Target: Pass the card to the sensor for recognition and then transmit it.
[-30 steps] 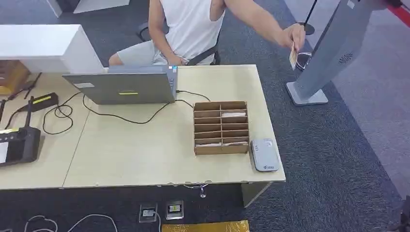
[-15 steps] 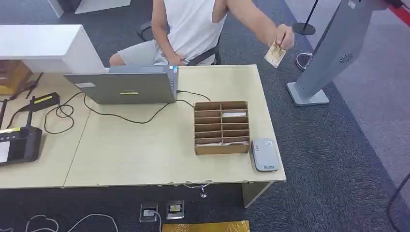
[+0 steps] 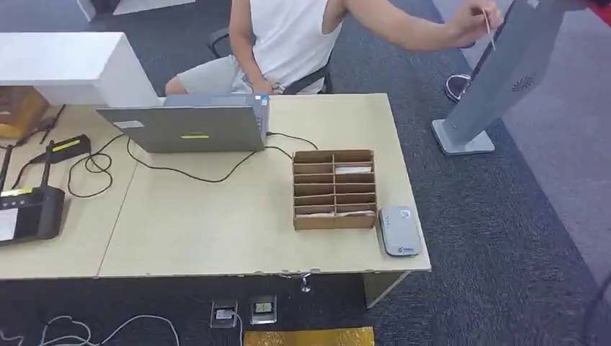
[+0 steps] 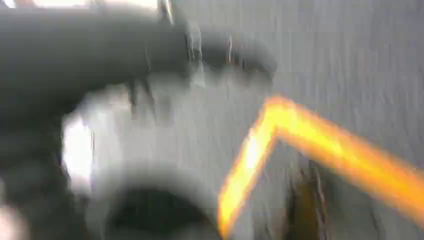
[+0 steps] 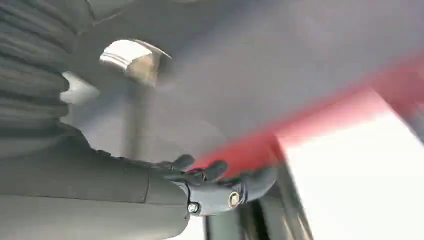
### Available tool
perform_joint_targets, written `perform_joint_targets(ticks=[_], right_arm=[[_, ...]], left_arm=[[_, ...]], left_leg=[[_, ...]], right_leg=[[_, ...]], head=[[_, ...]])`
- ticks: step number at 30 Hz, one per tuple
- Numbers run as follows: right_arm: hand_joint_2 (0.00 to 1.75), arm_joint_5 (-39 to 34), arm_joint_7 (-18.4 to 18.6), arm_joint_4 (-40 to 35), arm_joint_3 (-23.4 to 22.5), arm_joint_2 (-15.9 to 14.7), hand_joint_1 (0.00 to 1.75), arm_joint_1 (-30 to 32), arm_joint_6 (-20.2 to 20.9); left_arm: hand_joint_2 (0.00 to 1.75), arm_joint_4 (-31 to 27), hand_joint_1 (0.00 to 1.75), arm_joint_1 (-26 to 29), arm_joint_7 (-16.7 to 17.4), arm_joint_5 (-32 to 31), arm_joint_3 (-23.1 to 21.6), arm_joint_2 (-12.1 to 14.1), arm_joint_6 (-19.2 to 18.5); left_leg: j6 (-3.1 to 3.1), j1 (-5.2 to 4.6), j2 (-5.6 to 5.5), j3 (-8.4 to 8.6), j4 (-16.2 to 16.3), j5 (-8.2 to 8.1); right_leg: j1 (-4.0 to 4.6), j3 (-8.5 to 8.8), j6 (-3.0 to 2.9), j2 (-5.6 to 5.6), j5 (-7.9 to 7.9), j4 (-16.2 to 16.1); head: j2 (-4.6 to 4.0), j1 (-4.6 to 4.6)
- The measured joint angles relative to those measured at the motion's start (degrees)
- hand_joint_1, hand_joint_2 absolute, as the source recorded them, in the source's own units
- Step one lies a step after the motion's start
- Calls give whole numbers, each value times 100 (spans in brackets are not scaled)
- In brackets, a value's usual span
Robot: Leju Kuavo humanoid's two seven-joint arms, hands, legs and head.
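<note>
A person in a white top sits behind the desk and holds a thin card (image 3: 490, 27) edge-on in a raised hand, right beside the slanted grey kiosk (image 3: 506, 72). A small grey card reader (image 3: 400, 231) lies flat at the desk's near right corner. Next to it stands a cardboard slot organiser (image 3: 334, 189) with a few cards in its compartments. In the right wrist view my right hand (image 5: 220, 182) is raised with dark fingers apart and nothing in them. My left hand (image 4: 75, 55) is a dark blur in the left wrist view, and its fingers cannot be made out.
An open grey laptop (image 3: 184, 128) with a black cable sits at the back of the wooden desk (image 3: 202, 231). A black device (image 3: 29, 213) and wires lie at the left. The kiosk base (image 3: 461, 137) stands on carpet to the right. Floor sockets (image 3: 245, 311) sit under the desk's front edge.
The person's hand has carried the card up and to the right, from beside the desk corner to the kiosk's face. The head view has shifted slightly.
</note>
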Motion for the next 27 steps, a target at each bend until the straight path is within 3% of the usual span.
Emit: perform_joint_targets(ticks=[2,3,8,11,12,18,27], right_arm=[[175,39,0,-1140,743,35,0,-41,-125],[175,87,0,-1503,1190,41,0,-46,-165],[175,393,2,-2953,3106,192,0,-67,-551],[175,479,7,-3368,4013,297,0,-102,-748],[175,476,9,-3465,4288,328,0,-94,-770],[175,378,15,-3688,5438,466,0,-32,-853],[175,74,-92,-3609,6390,662,0,-54,-925]], left_arm=[[0,18,0,-25,2,2,-28,42,-2],[0,18,0,-82,7,-2,-39,44,-2],[0,15,0,-193,68,-24,-118,33,-4],[0,18,0,-166,107,-21,-133,31,-4],[0,18,0,-154,127,58,-138,33,-4],[0,28,0,-148,227,223,-195,46,-7],[0,46,0,-151,326,223,-330,105,-35]], left_leg=[[1,22,107,22,-17,-78],[-1,43,115,63,-16,-84],[-24,66,-31,48,-16,-30],[-31,86,-123,27,-12,-12],[-35,87,-139,107,-11,-8],[-43,88,-169,90,-8,4],[-44,88,-164,91,-8,5]], right_leg=[[23,35,-3,119,-5,-5],[50,70,-13,123,-13,-10],[76,88,-28,-29,-23,-9],[97,95,-36,-108,-28,-11],[97,89,-41,-127,-31,-11],[97,85,-42,-158,-28,-11],[97,85,-43,-158,-26,-12]], head=[[0,-48],[-2,-48],[-2,-66],[-2,-61],[-2,-63],[-2,-66],[-2,-66]])
